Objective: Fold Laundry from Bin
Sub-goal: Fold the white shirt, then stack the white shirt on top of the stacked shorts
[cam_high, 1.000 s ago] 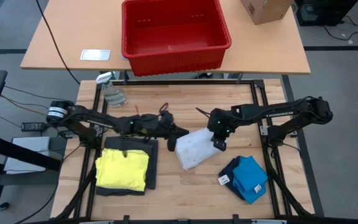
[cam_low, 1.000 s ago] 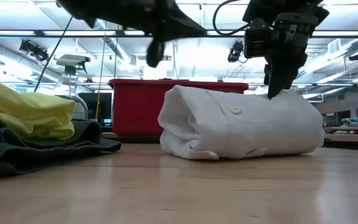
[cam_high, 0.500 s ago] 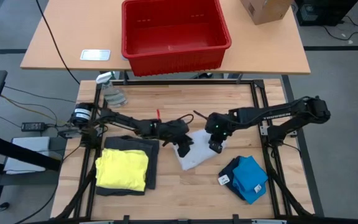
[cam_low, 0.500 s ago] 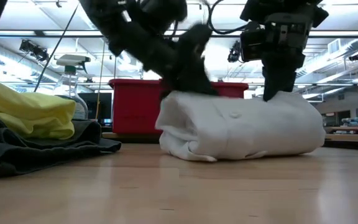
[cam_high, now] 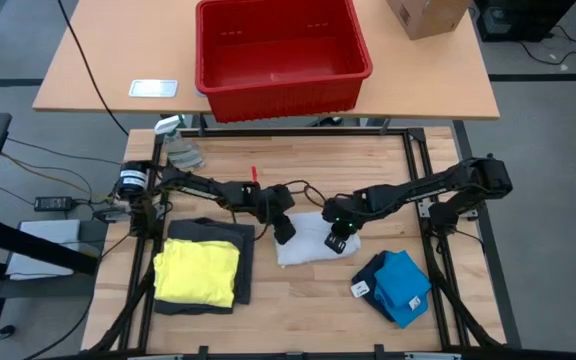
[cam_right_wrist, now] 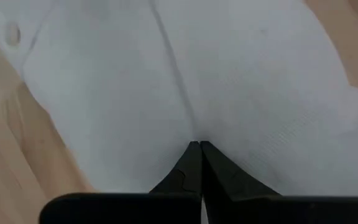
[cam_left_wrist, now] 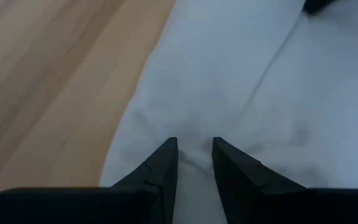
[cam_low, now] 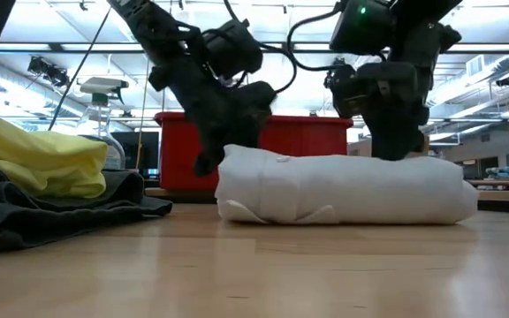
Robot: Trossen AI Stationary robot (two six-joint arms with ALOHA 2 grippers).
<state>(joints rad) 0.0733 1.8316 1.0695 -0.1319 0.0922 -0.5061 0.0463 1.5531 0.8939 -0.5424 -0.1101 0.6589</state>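
My left claw presses down on the near-left end of the folded white shirt, its two fingers parted a little with a small ridge of white cloth standing between them, though I cannot tell whether that ridge is truly pinched; my right claw sits on the same shirt toward its right end, fingers drawn tight together with their tips pushed into the fabric, holding nothing between them; the shirt lies flattened on the wooden worktop between both arms, a long low bundle in the low view with the two claws on top of it; to my left, well apart from the shirt, the bright yellow garment rests folded on top of the dark grey garment; to my right, near the front edge, lies the folded blue garment; the red bin stands on the farther table beyond the worktop, well apart from both claws.
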